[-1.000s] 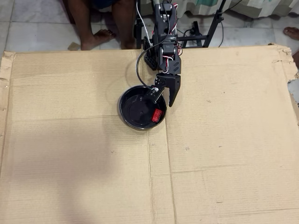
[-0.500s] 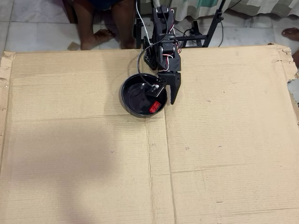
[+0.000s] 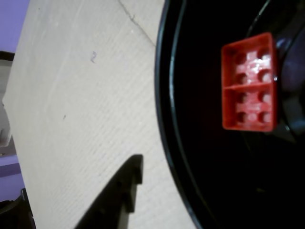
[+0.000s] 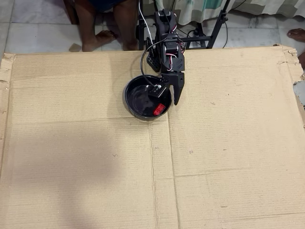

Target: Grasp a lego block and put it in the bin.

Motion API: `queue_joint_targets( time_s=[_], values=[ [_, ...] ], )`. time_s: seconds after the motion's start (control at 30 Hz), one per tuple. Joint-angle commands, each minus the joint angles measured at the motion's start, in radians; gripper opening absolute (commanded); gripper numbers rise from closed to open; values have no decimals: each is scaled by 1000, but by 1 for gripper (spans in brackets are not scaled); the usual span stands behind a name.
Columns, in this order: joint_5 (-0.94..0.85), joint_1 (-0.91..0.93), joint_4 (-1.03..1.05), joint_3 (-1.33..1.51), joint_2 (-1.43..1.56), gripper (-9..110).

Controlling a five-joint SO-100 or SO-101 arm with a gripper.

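In the wrist view, the nearest thing is one black finger [image 3: 125, 183] of the gripper, jutting up from the bottom edge over bare cardboard [image 3: 86, 119]. Beyond it curves the glossy rim of the bin [image 3: 164, 119], and inside the bin lies the lego block [image 3: 249, 82], red, with its hollow underside and tube sockets turned to the camera. The block appears to rest against the bin's dark interior, though a blurred dark shape at the right edge may be the second finger just beside it; this view cannot settle whether it touches.

The overhead view shows the gripper [image 4: 167, 94] poised over the bin's right side, jaws spread apart, one finger reaching outside the rim and the other over the bowl. The block [image 4: 159, 109] sits on the bin's floor near the lower right wall, free of the fingers, so the jaws hold nothing.

The risk from here is likely in the retreat: the outer finger hangs close to the rim, and a sideways sweep could catch the light bowl and drag or tip it, spilling the block onto the cardboard. A low finger could also nudge the block.

The wrist view alone gives the block's orientation; the overhead view alone gives the whole bin, the arm [image 4: 164, 38] and a bystander's legs [image 4: 102, 24] behind the table.
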Motion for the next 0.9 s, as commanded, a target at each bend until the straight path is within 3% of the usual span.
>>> queue_joint_targets(
  time_s=[0.0,0.23,0.87],
  values=[
    [-14,-8,2,15,11,23],
    [-232,-14,140,15,115,23],
    [-296,-46,273,14,199,23]
  ],
)
